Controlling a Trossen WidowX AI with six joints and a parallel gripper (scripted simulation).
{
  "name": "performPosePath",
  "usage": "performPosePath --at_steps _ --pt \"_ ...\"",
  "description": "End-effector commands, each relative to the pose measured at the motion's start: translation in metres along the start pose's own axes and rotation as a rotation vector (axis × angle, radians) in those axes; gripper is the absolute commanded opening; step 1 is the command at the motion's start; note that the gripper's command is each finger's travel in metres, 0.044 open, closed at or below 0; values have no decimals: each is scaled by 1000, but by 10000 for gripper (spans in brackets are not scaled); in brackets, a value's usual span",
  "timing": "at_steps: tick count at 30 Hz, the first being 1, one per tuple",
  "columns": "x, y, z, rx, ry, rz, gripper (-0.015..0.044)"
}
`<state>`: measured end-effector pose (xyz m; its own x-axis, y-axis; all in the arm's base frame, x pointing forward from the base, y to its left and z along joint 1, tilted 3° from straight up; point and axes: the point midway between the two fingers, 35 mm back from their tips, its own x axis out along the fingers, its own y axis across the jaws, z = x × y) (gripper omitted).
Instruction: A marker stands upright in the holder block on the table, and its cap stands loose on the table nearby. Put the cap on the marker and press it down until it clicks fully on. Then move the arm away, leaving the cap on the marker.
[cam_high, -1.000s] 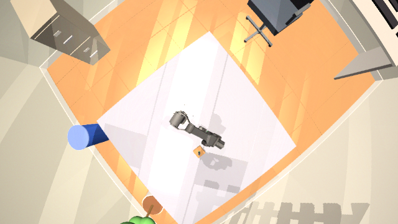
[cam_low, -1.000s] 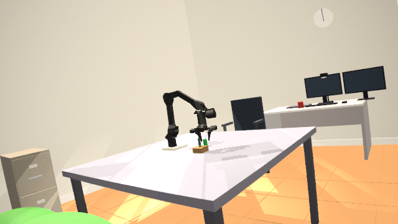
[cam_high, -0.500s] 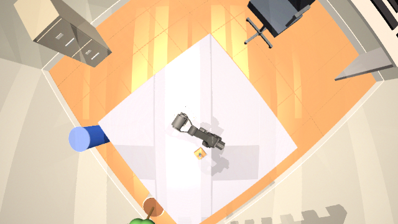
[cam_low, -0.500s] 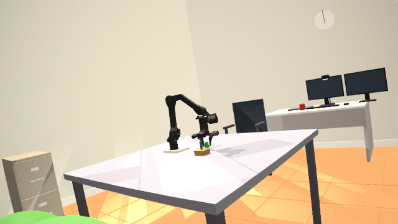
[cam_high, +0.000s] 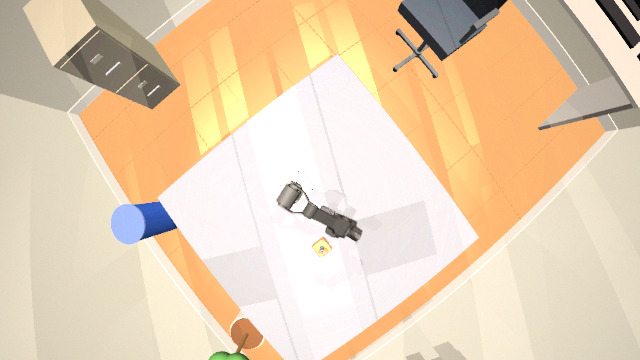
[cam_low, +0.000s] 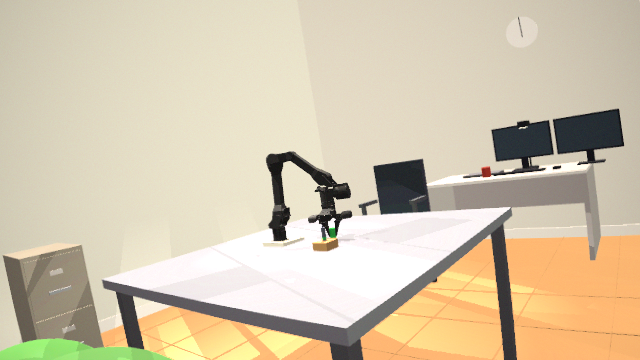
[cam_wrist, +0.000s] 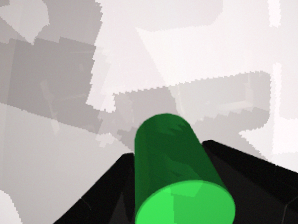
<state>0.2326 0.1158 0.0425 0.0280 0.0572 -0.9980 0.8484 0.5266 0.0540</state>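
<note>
The green cap (cam_low: 332, 232) (cam_wrist: 167, 150) stands upright on the table, behind the holder block in the exterior view. My gripper (cam_low: 331, 234) (cam_wrist: 168, 157) points down and is shut on the cap, with one black finger on each side of it. In the top view the arm hides the cap. The orange-yellow holder block (cam_high: 322, 241) (cam_low: 325, 245) sits on the table close beside the gripper. The marker (cam_low: 323, 233) (cam_high: 322, 249) stands upright in it, dark with green at its lower part and no cap on top.
The arm's base stands on a pale plate (cam_low: 284, 243) on the white table (cam_high: 400, 175) (cam_low: 280, 295). A blue cylinder (cam_high: 128, 224), a filing cabinet (cam_high: 115, 65) (cam_low: 55, 290), an office chair (cam_high: 440, 25) (cam_low: 400, 185) and a desk (cam_low: 525, 192) are beyond the table's edges.
</note>
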Motion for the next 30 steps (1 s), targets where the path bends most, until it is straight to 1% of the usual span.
performPosePath --at_steps 1,21,26,30 --pt "-9 2 1 -13 -6 9 0" --pt "-58 1 0 12 2 0 0" --pt "-60 1 2 12 2 0 0" --pt "-65 6 13 12 1 0 0"
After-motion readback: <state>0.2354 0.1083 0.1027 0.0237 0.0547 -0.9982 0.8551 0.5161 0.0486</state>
